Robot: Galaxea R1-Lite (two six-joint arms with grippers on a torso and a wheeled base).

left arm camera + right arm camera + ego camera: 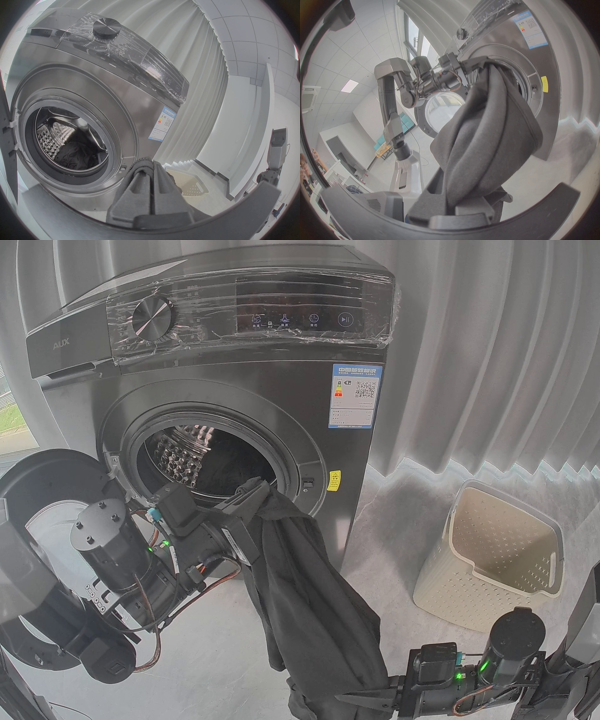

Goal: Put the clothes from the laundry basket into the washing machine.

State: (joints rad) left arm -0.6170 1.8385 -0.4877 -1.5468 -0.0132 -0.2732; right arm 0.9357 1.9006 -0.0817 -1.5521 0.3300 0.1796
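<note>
2 robot grippers hold 1 dark garment (312,609) at the open washing machine (250,384).
Left gripper (261,489) is clamped on its top end at the mouth of the drum (181,455); right gripper (370,699) pinches the lower end. Likely next: left lets go, then right carries it toward the basket.

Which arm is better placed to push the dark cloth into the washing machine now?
Left. The left gripper holds the upper end of the cloth right at the drum opening; the right gripper holds the lower end, low and away from it.
</note>
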